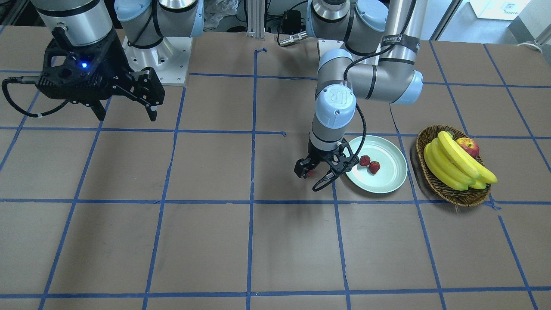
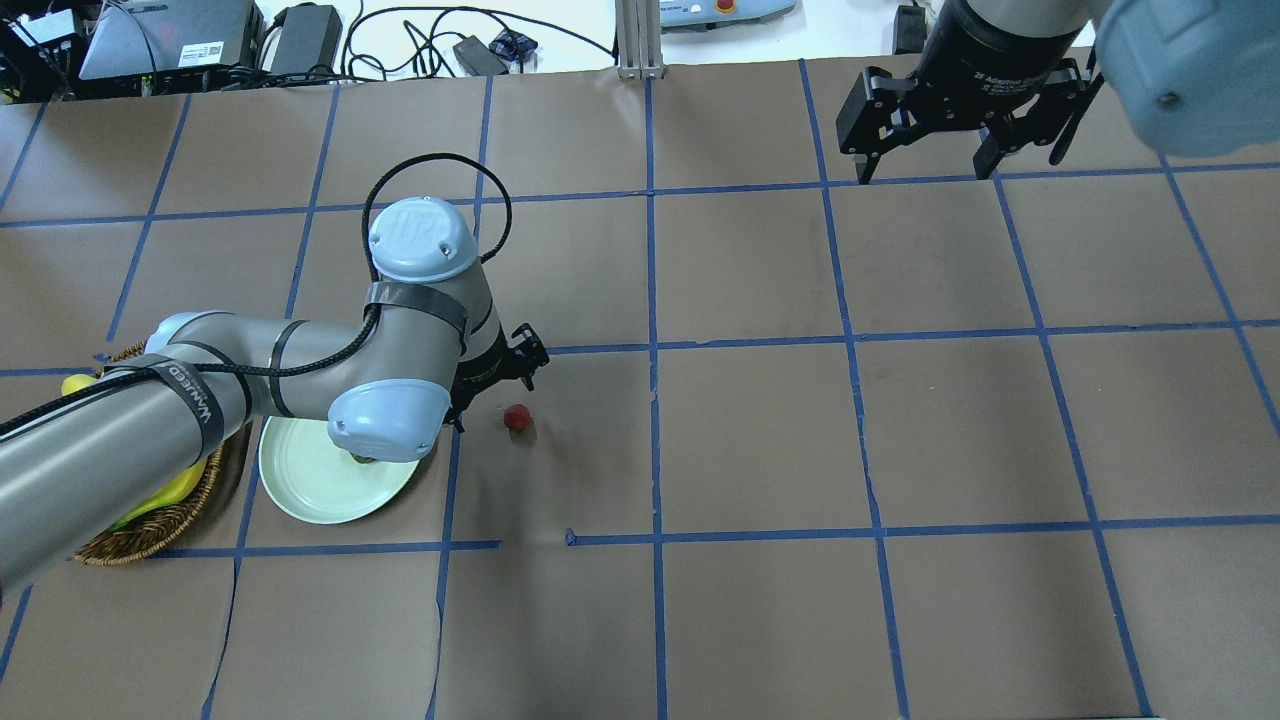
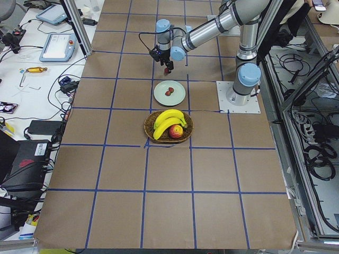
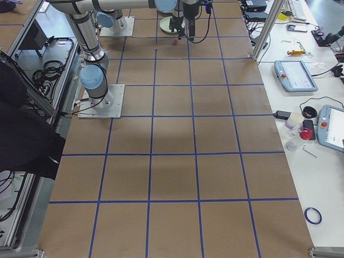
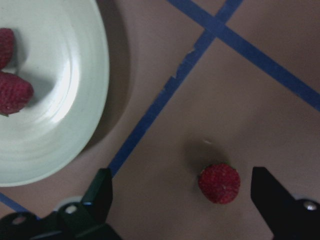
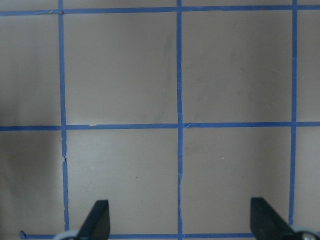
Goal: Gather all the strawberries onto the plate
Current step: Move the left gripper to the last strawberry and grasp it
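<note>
The brown, blue-taped tabletop (image 1: 215, 241) carries a wicker basket (image 1: 434, 186) of bananas (image 1: 452, 163) and an apple (image 1: 468, 146), and beside it the pale green plate (image 1: 389, 183). The right gripper (image 2: 922, 165) hangs well apart from them over bare tabletop, jaws spread wide and empty. The left gripper (image 5: 181, 172) is just beside the plate, jaws wide, straddling one strawberry (image 5: 219, 183) on the tabletop without touching it. Two strawberries (image 1: 365, 160) (image 1: 374, 167) lie close together in the plate.
</note>
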